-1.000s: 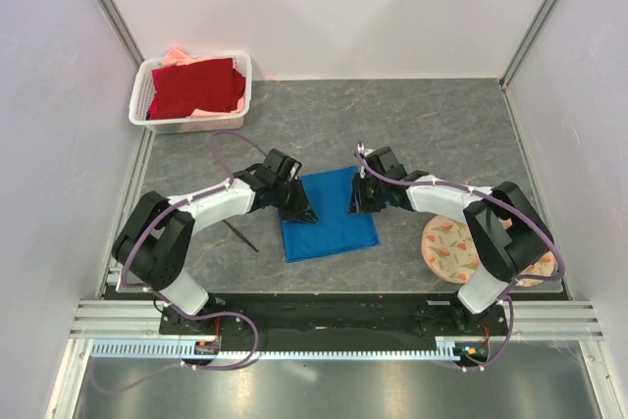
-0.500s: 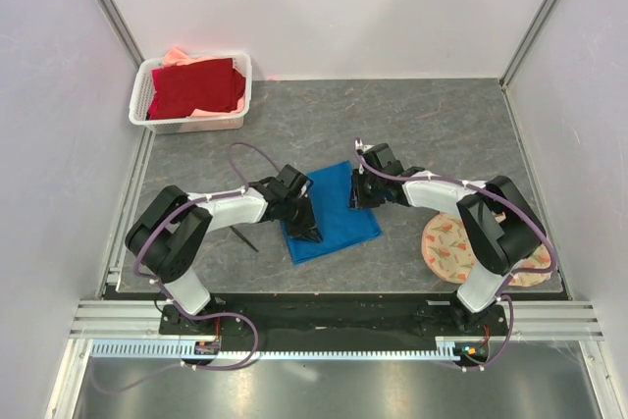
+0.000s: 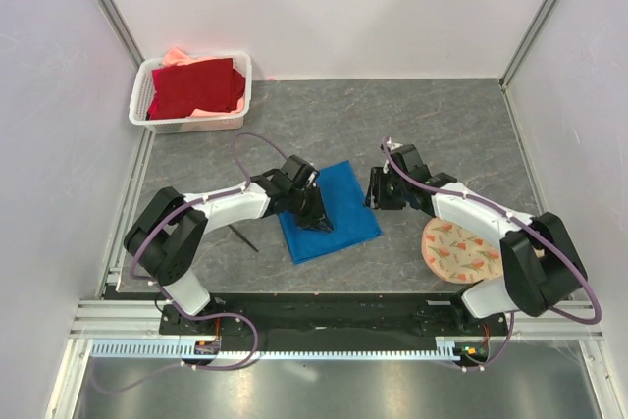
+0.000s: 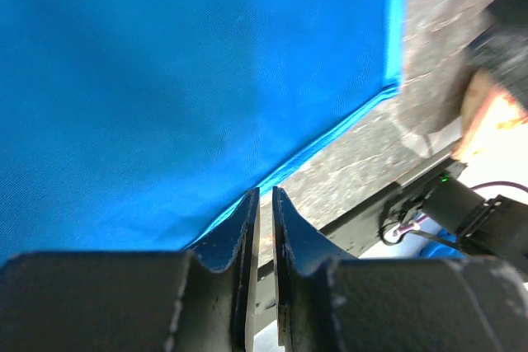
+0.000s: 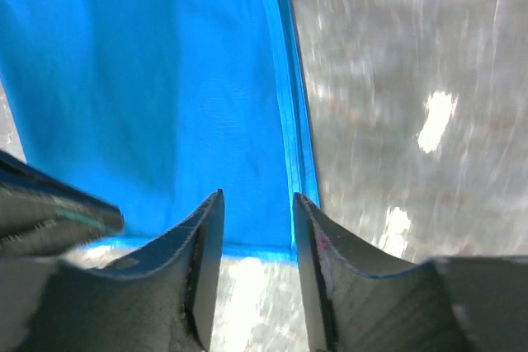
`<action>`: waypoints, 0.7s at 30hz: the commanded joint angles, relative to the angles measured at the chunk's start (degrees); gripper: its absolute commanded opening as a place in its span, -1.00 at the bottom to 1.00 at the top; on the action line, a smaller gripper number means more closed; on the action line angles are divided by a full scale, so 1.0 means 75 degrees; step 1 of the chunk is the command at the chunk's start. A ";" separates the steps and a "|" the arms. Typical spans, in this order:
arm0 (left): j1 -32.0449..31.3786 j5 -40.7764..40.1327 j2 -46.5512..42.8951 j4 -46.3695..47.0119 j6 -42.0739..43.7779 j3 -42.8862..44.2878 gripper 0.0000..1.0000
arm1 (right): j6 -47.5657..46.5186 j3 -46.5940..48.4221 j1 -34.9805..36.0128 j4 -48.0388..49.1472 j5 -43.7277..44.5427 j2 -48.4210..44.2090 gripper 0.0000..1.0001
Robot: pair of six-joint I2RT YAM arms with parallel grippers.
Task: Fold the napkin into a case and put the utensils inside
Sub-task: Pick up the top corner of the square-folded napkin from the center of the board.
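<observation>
- The left gripper (image 4: 262, 195) has its jaws drawn almost together, with only a thin slit between them. The napkin (image 4: 165, 80) runs its edge right up to the tips, with a small wrinkle there. I read that as empty jaws hovering above the cloth.
- The right gripper (image 5: 257, 199) has its jaws plainly apart and nothing between them. It hangs low over the napkin's right-hand edge, and a layered hem shows in the gap.
- From overhead, the napkin lies in the middle of the table (image 3: 442, 125), a little skewed. The left gripper is over its middle and the right gripper is just beside its right edge.
- One utensil (image 3: 241, 235), a thin black stick, lies on the table left of the napkin, near the left arm and apart from the cloth. I can't spot any other cutlery.
- Further out, the floral mat (image 3: 456, 250) sits by the right arm. The white basket (image 3: 137, 105), holding a dark red cloth (image 3: 196, 87), is in the far left corner. Neither is in play.
- The step in hand is folding. The cloth is a broad rectangle, not yet a narrow pouch, and nothing has been loaded.
- Next, the edge layer wants pinching and laying down square on the layer beneath, then a clean release that doesn't drag it. The open right claw looks well placed to take or steady the right edge. The cloth is soft and shiny, so it will likely slide, and low, gentle moves suit it.
</observation>
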 commanded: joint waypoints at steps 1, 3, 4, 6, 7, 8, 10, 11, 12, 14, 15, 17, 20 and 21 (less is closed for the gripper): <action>0.0087 -0.0239 -0.0166 -0.0226 0.0391 0.0317 -0.65 | 0.0864 -0.0561 -0.0063 -0.0367 -0.0150 -0.0528 -0.10; 0.0146 -0.0321 -0.0096 -0.0261 0.0519 0.0341 -0.65 | 0.1016 -0.0702 -0.0110 -0.0367 -0.0162 -0.0715 -0.15; 0.0169 -0.0449 -0.0072 -0.0284 0.0566 0.0352 -0.65 | 0.1063 -0.0831 -0.0110 -0.0390 -0.0162 -0.0751 -0.16; 0.0204 -0.0567 -0.0025 -0.0448 0.0706 0.0387 -0.64 | 0.1111 -0.0948 -0.0134 -0.0414 -0.0220 -0.0833 -0.20; 0.0228 -0.0660 -0.0014 -0.0460 0.0742 0.0376 -0.65 | 0.1111 -0.1053 -0.0134 -0.0414 -0.0244 -0.0868 -0.21; 0.0251 -0.0696 -0.0025 -0.0495 0.0777 0.0341 -0.65 | 0.1111 -0.1101 -0.0134 -0.0414 -0.0267 -0.0904 -0.22; 0.0263 -0.0894 -0.0095 -0.0554 0.0871 0.0282 -0.63 | 0.1099 -0.1218 -0.0146 -0.0403 -0.0256 -0.0974 -0.24; 0.0263 -0.0942 -0.0130 -0.0543 0.0895 0.0247 -0.62 | 0.1099 -0.1253 -0.0134 -0.0379 -0.0302 -0.0998 -0.24; 0.0263 -0.0989 -0.0142 -0.0542 0.0930 0.0200 -0.60 | 0.1099 -0.1277 -0.0134 -0.0333 -0.0395 -0.0986 -0.25; 0.0263 -0.1025 -0.0166 -0.0542 0.0942 0.0165 -0.59 | 0.1111 -0.1371 -0.0146 -0.0181 -0.0501 -0.0963 -0.29; 0.0263 -0.1025 -0.0154 -0.0542 0.0942 0.0153 -0.59 | 0.1099 -0.1417 -0.0134 -0.0133 -0.0537 -0.0951 -0.31; 0.0263 -0.1025 -0.0119 -0.0554 0.0930 0.0095 -0.59 | 0.1099 -0.1430 -0.0134 -0.0110 -0.0584 -0.0869 -0.35; 0.0263 -0.1001 -0.0060 -0.0531 0.0907 0.0001 -0.60 | 0.1099 -0.1500 -0.0134 0.0054 -0.0595 -0.0787 -0.37; 0.0263 -0.0990 -0.0060 -0.0519 0.0895 -0.0011 -0.60 | 0.1099 -0.1523 -0.0145 0.0089 -0.0630 -0.0764 -0.38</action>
